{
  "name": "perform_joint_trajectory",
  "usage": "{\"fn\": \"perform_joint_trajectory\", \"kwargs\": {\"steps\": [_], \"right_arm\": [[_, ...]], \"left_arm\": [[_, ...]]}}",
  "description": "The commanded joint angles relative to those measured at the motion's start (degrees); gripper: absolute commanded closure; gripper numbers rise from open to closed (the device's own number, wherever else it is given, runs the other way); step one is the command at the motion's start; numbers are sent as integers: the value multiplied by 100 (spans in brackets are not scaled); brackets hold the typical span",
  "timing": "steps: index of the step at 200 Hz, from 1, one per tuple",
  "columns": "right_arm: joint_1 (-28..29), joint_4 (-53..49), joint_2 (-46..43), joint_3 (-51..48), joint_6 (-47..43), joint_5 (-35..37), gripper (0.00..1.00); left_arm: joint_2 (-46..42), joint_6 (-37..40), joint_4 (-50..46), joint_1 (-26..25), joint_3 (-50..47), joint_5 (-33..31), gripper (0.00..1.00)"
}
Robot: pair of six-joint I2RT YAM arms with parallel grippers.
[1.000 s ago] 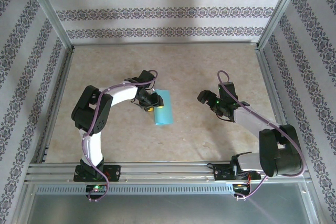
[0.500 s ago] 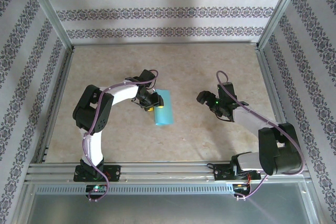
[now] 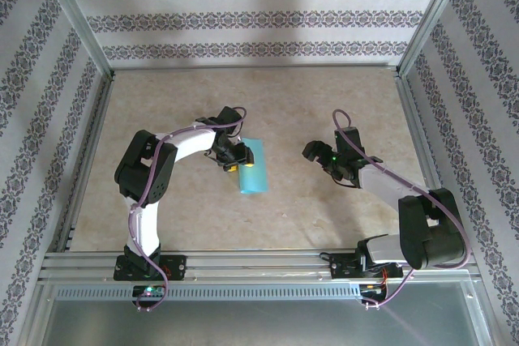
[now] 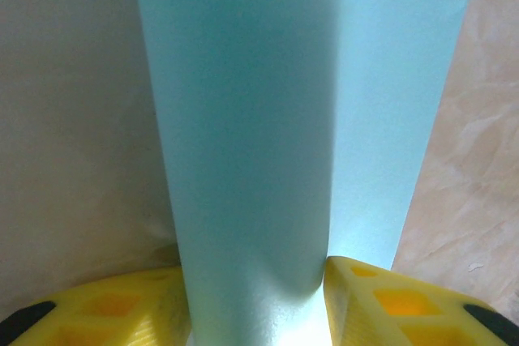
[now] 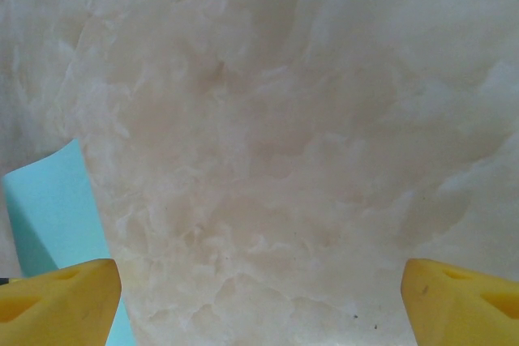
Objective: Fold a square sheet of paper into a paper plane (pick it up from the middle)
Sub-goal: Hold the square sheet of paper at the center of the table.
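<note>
From above, we see the paper plane [image 3: 253, 166] lying on the marbled table [image 3: 324, 95] a little left of centre. From here it looks like a light-blue folded strip, long and narrow, not a pointed dart. The left gripper [image 3: 233, 160] sits at the strip's left long edge, with the arm curving in from the left. The right gripper [image 3: 312, 151] hangs well apart from the paper, to its right, with bare tabletop between them.

At the left wrist, we see the paper plane [image 4: 259, 119] running straight up from between the yellow fingers [image 4: 381, 301]. A rounded ridge of blue paper fills the gap between the jaws and the left gripper [image 4: 255, 289] is still part open around the paper. A flatter layer of the sheet spreads to the right of the ridge, and the table [image 4: 478, 160] shows beyond it.

At the right wrist, the right gripper [image 5: 259, 289] stands wide apart, and there is just table [image 5: 284, 119] between its yellow fingertips [image 5: 57, 297]. A corner of the paper plane [image 5: 49, 208] shows at the left edge, just above the left-hand fingertip.
</note>
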Motion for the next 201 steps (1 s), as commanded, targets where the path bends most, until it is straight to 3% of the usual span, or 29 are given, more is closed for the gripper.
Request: {"fn": "perform_joint_trajectory", "kwargs": {"steps": [1,30,65,145,201], "right_arm": [[69,56,55,169,5,-51,10],[162,50,84,249,-94,-166,11],[568,66,504,710,-356,-865,16],[1546,136,2223,1811,-190,-1759,69],[1741,103,2793,2199,-158,-1908,89]], "left_arm": [[939,199,13,-226,-405,-620,52],[952,201,1,-228,-405,-659,52],[983,201,-13,-226,-419,-703,52],[1037,118,36,-231,-483,-756,52],[1055,111,44,-226,-507,-774,52]]}}
